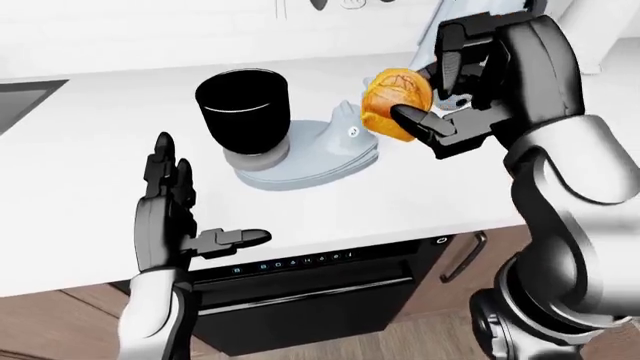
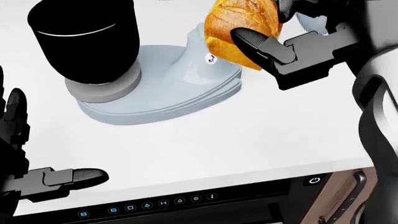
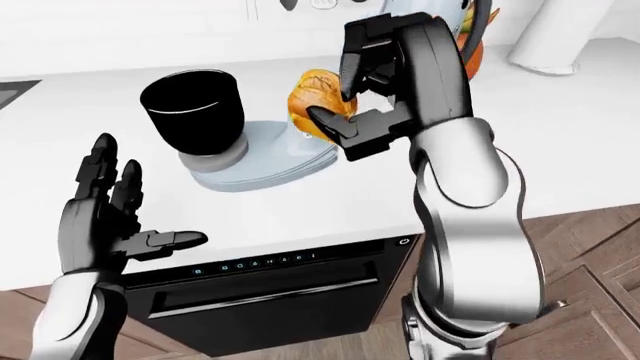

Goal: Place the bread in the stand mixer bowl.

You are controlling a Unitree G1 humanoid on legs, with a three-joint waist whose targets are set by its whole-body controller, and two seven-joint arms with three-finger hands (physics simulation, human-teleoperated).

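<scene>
Right hand: the right hand (image 1: 440, 94) is raised above the counter, black fingers clenched around the bread (image 1: 395, 101); one finger (image 2: 255, 43) lies across the loaf's lower face, the others come over the top.
Bread: golden-orange crusty round loaf, glossy and ridged, held in the air over the neck of the stand mixer (image 1: 315, 150), to the right of the bowl in the left-eye view and not inside it.
Left hand: the left hand (image 1: 175, 217) hangs low at the left of the left-eye view, released and holding nothing, fingers upright and spread, thumb (image 1: 235, 239) pointing right over the counter's near edge.
Stand mixer bowl: the stand mixer bowl (image 1: 243, 112) is a black, smooth, cylindrical, open-topped vessel seated on a grey collar of the pale blue-grey mixer base, whose foot is a rounded, stepped plate.
Counter: the white countertop (image 1: 90, 157) is matte and flat.
Head view only: close look at a small round white mark (image 2: 211, 59) on the mixer neck just beside the loaf, and at the blue icons on the control strip.
All views: the black dishwasher front (image 3: 270, 300) under the counter, and wood-grain cabinet doors (image 3: 600, 247).
Both eye views: the whole silver right forearm (image 3: 470, 217), bent upward at the elbow, hiding part of the loaf.
</scene>
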